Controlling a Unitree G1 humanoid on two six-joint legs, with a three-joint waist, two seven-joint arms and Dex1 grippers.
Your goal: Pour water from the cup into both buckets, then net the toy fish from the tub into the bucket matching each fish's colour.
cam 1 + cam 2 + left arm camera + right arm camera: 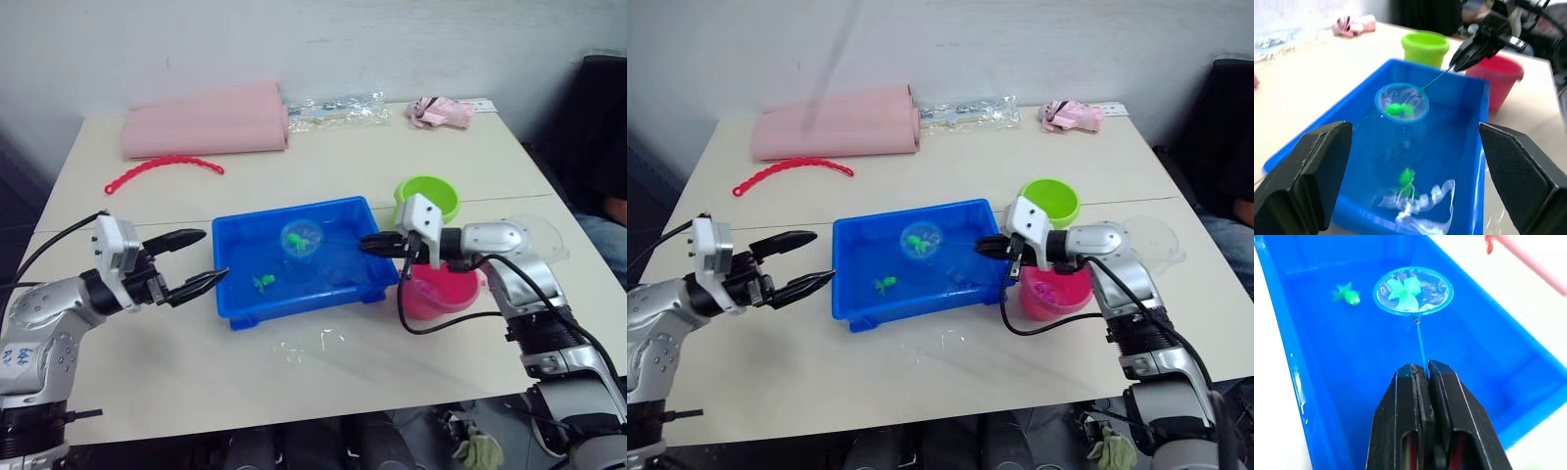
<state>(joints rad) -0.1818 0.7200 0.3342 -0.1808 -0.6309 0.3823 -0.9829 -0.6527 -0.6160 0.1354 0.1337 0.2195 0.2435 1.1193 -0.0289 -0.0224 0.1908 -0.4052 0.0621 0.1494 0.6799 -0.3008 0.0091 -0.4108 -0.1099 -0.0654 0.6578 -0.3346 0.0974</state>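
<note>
Pale tabletop — glossy blue tub (231,233) — mesh net (1413,290) cradling green fish (1406,289).

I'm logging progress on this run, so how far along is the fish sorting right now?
Partly done. The pink bucket already holds pink fish, and no pink fish show in the blue tub. In hand: the right gripper, shut on the net's handle, holds the net over the tub with a green fish in its hoop. Left: carry it to the green bucket, then net the second green fish. The left gripper is open beside the tub.
</note>
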